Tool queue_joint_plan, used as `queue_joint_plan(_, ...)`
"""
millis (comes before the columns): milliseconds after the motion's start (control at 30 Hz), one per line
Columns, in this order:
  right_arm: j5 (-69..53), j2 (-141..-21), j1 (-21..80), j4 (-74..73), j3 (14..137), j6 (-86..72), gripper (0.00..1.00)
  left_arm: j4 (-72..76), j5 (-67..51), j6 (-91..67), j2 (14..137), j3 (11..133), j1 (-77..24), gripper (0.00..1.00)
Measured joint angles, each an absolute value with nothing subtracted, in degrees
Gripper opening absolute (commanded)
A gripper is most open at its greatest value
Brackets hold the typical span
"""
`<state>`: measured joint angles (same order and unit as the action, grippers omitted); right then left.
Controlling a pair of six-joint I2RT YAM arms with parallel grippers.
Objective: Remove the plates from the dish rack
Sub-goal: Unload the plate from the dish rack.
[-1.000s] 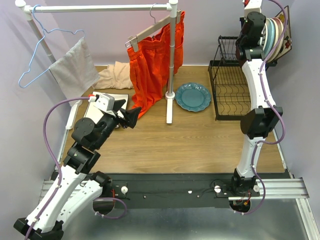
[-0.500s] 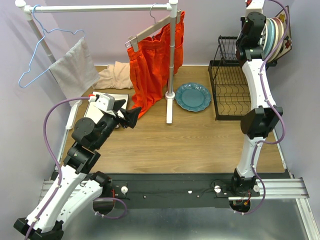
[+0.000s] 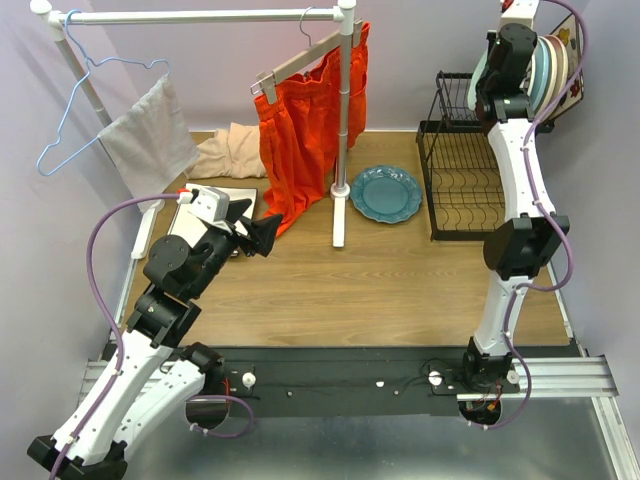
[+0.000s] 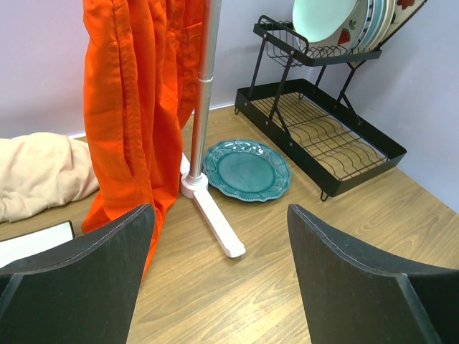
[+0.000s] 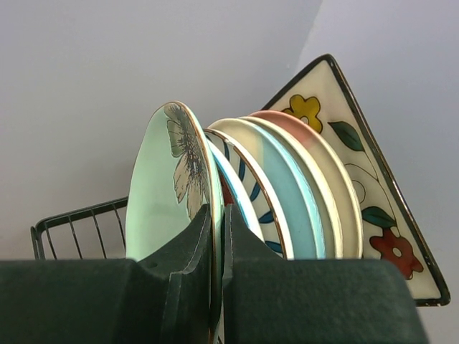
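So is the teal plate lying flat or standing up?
Flat. The teal plate lies face up on the table, beside the dish rack.

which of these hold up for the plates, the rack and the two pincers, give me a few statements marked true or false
1. The right pincer is shut on the rim of the pale mint plate. True.
2. The teal plate stands in the dish rack. False: it lies flat on the table, left of the rack.
3. The left pincer is open and holds nothing. True.
4. Plates fill the rack's lower tier. False: that tier is bare; the plates stand on the upper shelf.
5. The square flowered plate is the one nearest the right pincer. False: it stands at the far end of the row, behind the round plates.
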<state>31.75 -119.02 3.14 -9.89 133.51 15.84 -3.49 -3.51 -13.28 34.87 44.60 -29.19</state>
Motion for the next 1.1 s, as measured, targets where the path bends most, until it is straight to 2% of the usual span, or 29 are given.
queue_joint_plan(1100, 31.8, -112.5, 3.0, -9.9, 127.4, 8.8, 0.01, -3.5, -3.6, -13.3, 34.7, 44.6, -29.2, 0.84)
